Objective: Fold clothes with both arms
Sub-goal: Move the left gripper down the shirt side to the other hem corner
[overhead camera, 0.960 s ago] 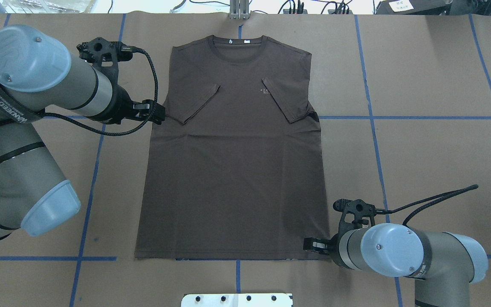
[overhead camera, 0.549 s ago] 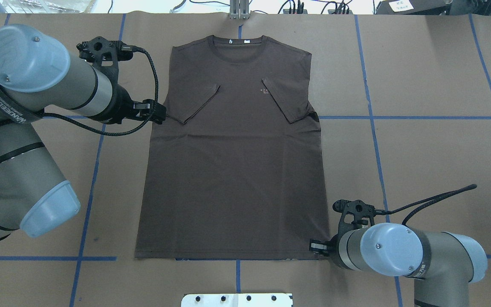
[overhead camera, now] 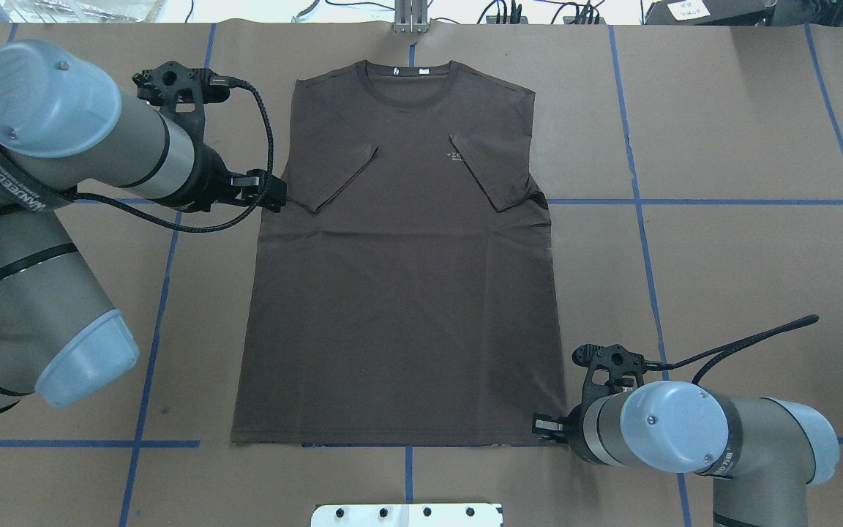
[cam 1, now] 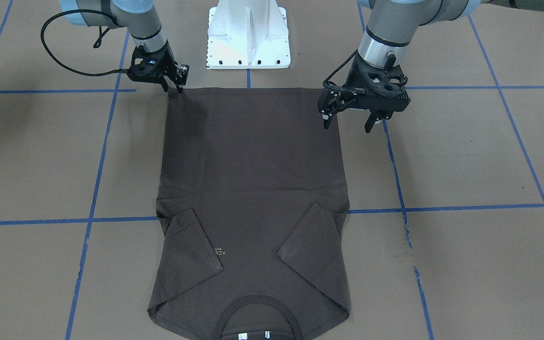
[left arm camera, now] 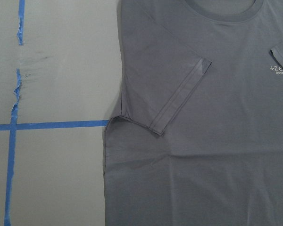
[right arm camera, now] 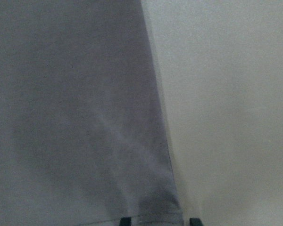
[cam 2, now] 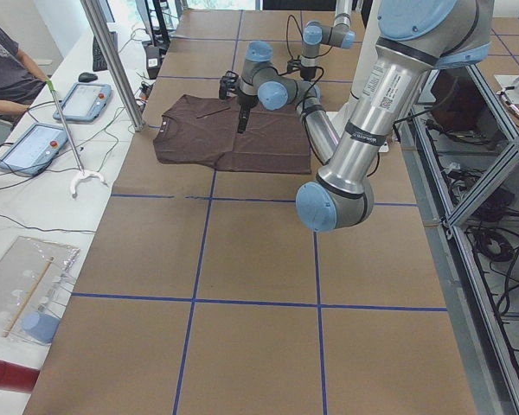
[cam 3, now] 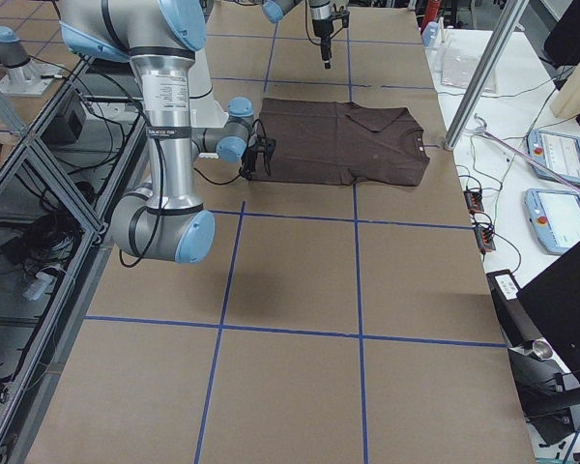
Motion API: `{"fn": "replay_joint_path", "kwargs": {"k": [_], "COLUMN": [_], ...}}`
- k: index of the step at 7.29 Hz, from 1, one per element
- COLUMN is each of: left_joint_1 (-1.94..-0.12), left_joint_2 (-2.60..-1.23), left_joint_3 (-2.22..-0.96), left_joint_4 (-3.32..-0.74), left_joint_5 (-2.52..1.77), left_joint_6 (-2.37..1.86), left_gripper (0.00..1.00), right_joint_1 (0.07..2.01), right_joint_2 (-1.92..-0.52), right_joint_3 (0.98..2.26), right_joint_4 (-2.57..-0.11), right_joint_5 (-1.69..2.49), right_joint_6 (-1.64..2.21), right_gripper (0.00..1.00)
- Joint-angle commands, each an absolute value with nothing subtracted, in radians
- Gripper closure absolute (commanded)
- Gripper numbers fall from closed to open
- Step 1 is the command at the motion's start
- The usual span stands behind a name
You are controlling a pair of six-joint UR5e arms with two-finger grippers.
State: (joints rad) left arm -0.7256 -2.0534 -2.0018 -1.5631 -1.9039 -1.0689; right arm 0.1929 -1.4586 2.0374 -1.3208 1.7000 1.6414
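**STATUS: T-SHIRT FLAT, BOTH GRIPPERS AT ITS EDGES**

The dark brown short-sleeved T-shirt (overhead camera: 399,307) lay flat, front up, in the centre of the overhead view on the brown paper-covered table (overhead camera: 721,263), which was marked with blue tape lines (overhead camera: 685,201). Its round ribbed collar (overhead camera: 407,82) pointed to the top of that frame. Both sleeves (overhead camera: 334,176) were folded inward over the chest. The hem ran along the lower part of the frame, just above the white metal pedestal base (overhead camera: 407,514).

The left gripper (cam 1: 346,127) hung in the upper right of the front-facing view, over the shirt's side edge. Its jaws were spread wide and held nothing. In the overhead view it sat at centre left, beside the folded sleeve.

The right gripper (cam 1: 173,89) stood in the upper left of the front-facing view, at the hem corner. In the right wrist view its two fingertips (right arm camera: 126,220) showed at the bottom edge, a narrow gap apart. The hem corner lay flat between them. One tip was over the fabric and the other was over bare paper.
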Motion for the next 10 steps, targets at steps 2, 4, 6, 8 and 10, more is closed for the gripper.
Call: {"fn": "replay_joint_path", "kwargs": {"k": [2,4,6,8,10], "left_joint_1": [-0.726,-0.726,-0.726,-0.726,-0.726], "left_joint_2": [-2.056,-2.056,-2.056,-2.054,-2.054], "left_joint_3": [-2.002,-2.003,-2.003,-2.011,-2.011], "left_joint_4": [-1.563,-1.562,-1.562,-1.562,-1.562], "left_joint_5": [-1.904,-1.904,-1.904,-1.904,-1.904], "left_joint_6": [-1.071,-1.072,-1.072,-1.072,-1.072], "left_gripper": [0.00,0.00,0.00,0.00,0.00], "right_joint_1": [0.193,0.192,0.192,0.192,0.192], "right_joint_2": [-1.462,-1.463,-1.460,-1.457,-1.459], "right_joint_3": [2.033,2.028,2.025,2.025,2.026], "right_joint_4": [-1.322,-1.322,-1.324,-1.327,-1.333], "right_joint_5": [1.700,1.700,1.698,1.698,1.697], "right_joint_6": [1.641,1.641,1.641,1.643,1.643], "right_gripper": [0.25,0.25,0.41,0.94,1.00]}}
